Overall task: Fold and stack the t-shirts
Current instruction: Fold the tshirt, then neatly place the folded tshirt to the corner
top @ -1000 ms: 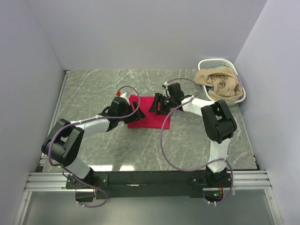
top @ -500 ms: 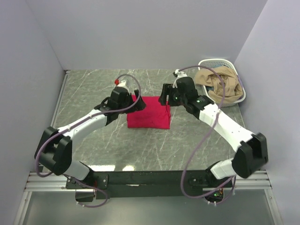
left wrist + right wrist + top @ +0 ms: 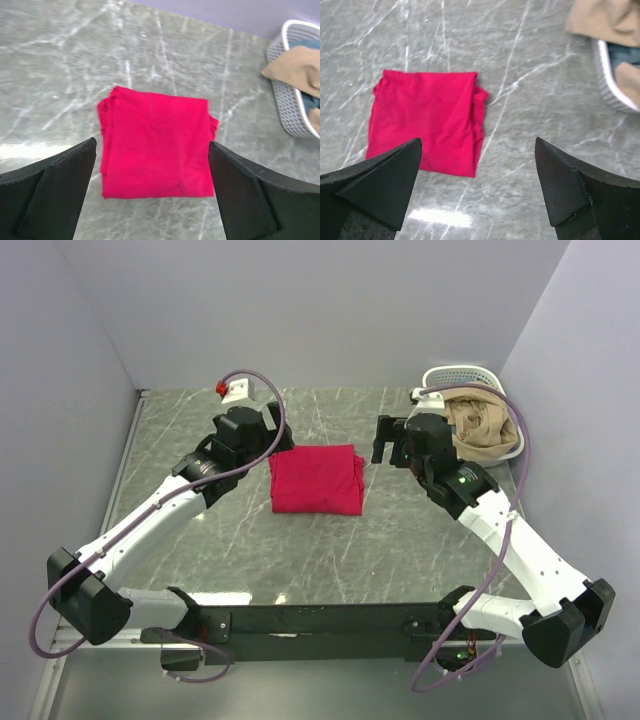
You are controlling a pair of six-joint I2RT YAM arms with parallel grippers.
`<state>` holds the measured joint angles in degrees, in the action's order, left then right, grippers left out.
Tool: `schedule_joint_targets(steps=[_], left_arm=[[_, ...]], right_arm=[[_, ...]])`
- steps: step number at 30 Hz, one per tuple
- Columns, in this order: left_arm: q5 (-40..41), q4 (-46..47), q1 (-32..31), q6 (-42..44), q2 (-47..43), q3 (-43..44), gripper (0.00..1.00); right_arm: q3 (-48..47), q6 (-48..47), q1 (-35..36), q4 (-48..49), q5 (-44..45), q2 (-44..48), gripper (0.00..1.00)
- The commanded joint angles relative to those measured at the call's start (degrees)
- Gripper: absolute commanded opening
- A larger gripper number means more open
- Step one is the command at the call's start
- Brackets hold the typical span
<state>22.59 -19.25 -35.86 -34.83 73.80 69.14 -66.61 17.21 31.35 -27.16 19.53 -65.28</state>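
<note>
A crimson-red t-shirt lies folded in a neat rectangle on the grey marble table, with nothing touching it. It also shows in the left wrist view and the right wrist view. My left gripper hovers above and to the left of the shirt, open and empty; in its own view the jaws stand wide apart. My right gripper hovers to the right of the shirt, open and empty, its jaws also wide apart in its own view.
A white lattice basket stands at the back right, holding crumpled tan cloth that spills over its rim. The basket also shows in both wrist views. Walls close the table on three sides.
Both grippers have let go of the red shirt, risen and pulled back, left arm to the left and right arm to the right. The shirt now lies flat and folded.
</note>
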Motion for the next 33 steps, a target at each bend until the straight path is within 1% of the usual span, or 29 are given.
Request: schedule_joint_targets(steps=[1, 7, 22, 33], left_arm=[[6.67, -1.94, -0.53, 2.13, -1.90, 2.14, 0.99], [9.40, -2.46, -0.62, 3.27, -2.43, 3.10, 0.99], [12.57, -3.26, -0.71, 5.12, -4.89, 5.91, 0.99], [13.09, -2.20, -0.62, 7.06, -2.79, 6.26, 0.99]], right_arm=[[1.48, -1.92, 0.29, -0.18, 4.46, 2.26, 1.00], [1.92, -1.13, 0.37, -0.35, 7.18, 3.49, 1.00], [1.57, -0.86, 0.29, -0.53, 6.40, 3.75, 1.00], [1.75, -0.43, 0.20, -0.44, 6.49, 3.31, 1.00]])
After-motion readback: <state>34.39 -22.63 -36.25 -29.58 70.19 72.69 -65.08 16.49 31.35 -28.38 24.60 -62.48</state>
